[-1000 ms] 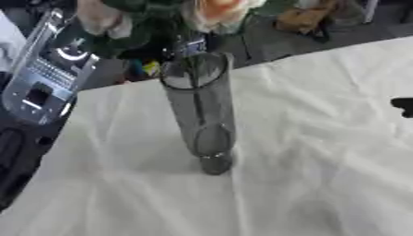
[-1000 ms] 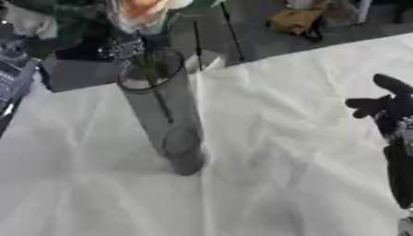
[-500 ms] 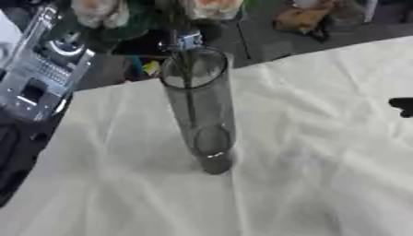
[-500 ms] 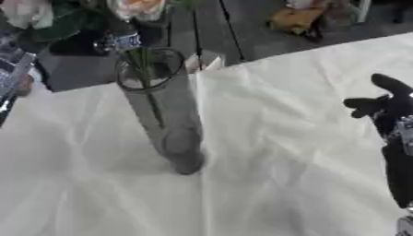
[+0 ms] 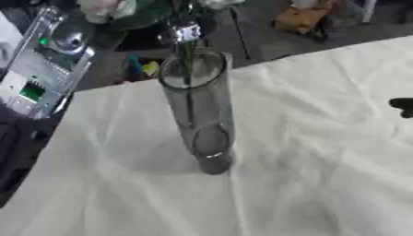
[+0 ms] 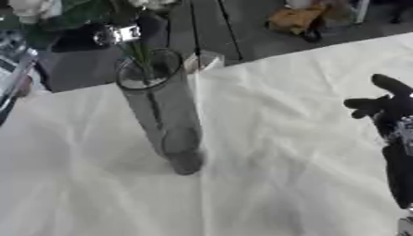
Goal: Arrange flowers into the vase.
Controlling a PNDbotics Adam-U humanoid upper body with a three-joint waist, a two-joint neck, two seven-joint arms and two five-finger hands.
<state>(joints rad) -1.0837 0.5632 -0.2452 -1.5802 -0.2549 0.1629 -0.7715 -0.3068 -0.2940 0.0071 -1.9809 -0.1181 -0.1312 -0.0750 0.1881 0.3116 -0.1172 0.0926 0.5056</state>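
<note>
My right hand [image 6: 393, 105] hangs idle at the right edge over the white-draped desk [image 6: 282, 152], fingers spread and straight, holding nothing, well apart from the vase.

The tall smoky glass vase [image 5: 197, 110] stands upright mid-desk. Over the last second the flower stems [image 5: 186, 60] have slid no lower: the blooms [image 5: 105, 7] remain above the rim and the stems still reach through the mouth into the glass. I judge the bunch nearly seated, with only the release left.

My left hand's silver fingers are at the stems just above the rim. My left hand shows in both views.
</note>
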